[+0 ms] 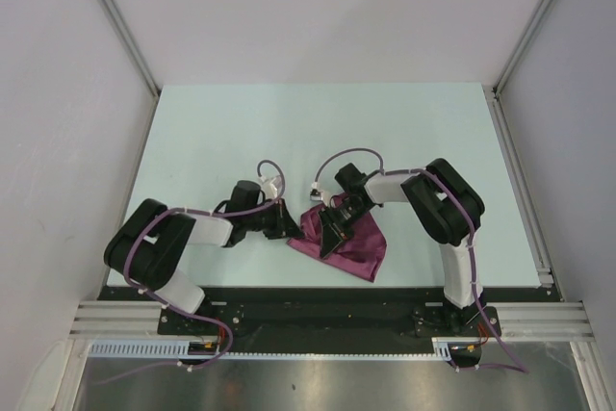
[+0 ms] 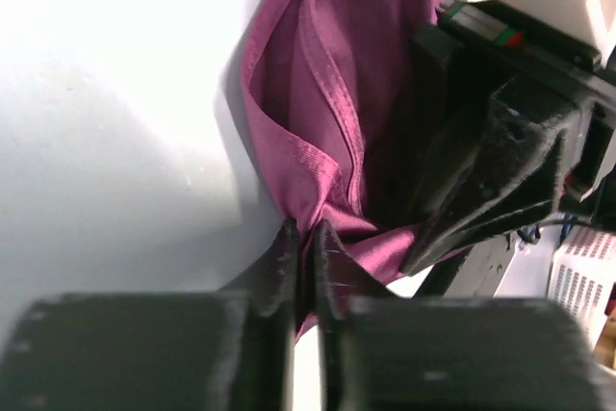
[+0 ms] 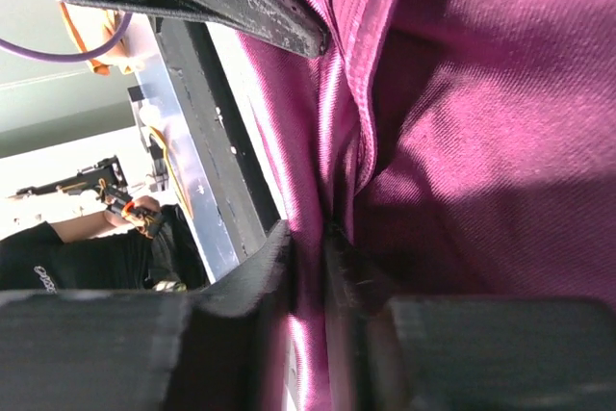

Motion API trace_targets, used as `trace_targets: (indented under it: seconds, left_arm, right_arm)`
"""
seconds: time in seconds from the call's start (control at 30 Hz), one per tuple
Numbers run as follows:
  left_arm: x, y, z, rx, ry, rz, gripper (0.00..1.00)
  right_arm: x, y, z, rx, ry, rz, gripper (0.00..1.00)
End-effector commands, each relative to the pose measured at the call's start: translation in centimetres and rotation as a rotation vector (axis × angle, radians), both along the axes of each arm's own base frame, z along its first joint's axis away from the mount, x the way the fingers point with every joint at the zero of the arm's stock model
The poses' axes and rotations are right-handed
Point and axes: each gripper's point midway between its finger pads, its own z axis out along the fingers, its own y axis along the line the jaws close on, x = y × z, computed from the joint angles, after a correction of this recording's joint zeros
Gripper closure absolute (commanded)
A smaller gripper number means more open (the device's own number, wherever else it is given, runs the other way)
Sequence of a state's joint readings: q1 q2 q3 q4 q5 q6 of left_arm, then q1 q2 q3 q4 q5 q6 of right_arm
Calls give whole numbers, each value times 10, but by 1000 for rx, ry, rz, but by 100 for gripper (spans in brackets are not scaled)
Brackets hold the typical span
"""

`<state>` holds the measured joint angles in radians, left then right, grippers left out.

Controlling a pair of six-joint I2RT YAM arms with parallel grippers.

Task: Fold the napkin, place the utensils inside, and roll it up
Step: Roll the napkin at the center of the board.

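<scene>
The maroon napkin lies bunched near the table's front edge, between the two arms. My left gripper is shut on its left edge; in the left wrist view the cloth is pinched between the closed fingers. My right gripper is slightly open around a fold of the napkin near its middle; in the right wrist view the cloth runs between the slightly parted fingers. The silvery utensil is not in view in any frame.
The pale green table spreads out behind the arms. A black rail runs along the front edge. White walls with metal frames enclose the left and right sides.
</scene>
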<state>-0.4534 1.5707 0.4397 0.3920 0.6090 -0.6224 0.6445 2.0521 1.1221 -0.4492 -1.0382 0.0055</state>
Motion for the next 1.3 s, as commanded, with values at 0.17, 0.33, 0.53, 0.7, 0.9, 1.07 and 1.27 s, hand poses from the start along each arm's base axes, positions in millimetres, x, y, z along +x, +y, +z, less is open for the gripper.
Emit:
trace_targets:
  seconds: [0.17, 0.33, 0.53, 0.7, 0.9, 1.07, 1.27]
  left_arm:
    - [0, -2, 0, 51, 29, -35, 100]
    - [-1, 1, -6, 85, 72, -33, 100]
    - [-3, 2, -12, 101, 121, -35, 100]
    - [-3, 4, -18, 103, 146, -40, 100]
    - [-2, 4, -16, 102, 144, -45, 100]
    - [0, 6, -16, 104, 144, -39, 100]
    - [0, 5, -13, 93, 145, -45, 100]
  right_arm:
    - [51, 2, 53, -68, -322, -107, 45]
    - [48, 2, 78, -196, -763, -146, 31]
    - [35, 1, 66, -336, -1120, -194, 30]
    - [22, 4, 51, -398, -1280, -179, 30]
    - [11, 9, 33, -432, -1325, -93, 31]
    - [2, 4, 13, -462, -1277, -32, 33]
    - [-1, -3, -11, -514, -1187, 24, 46]
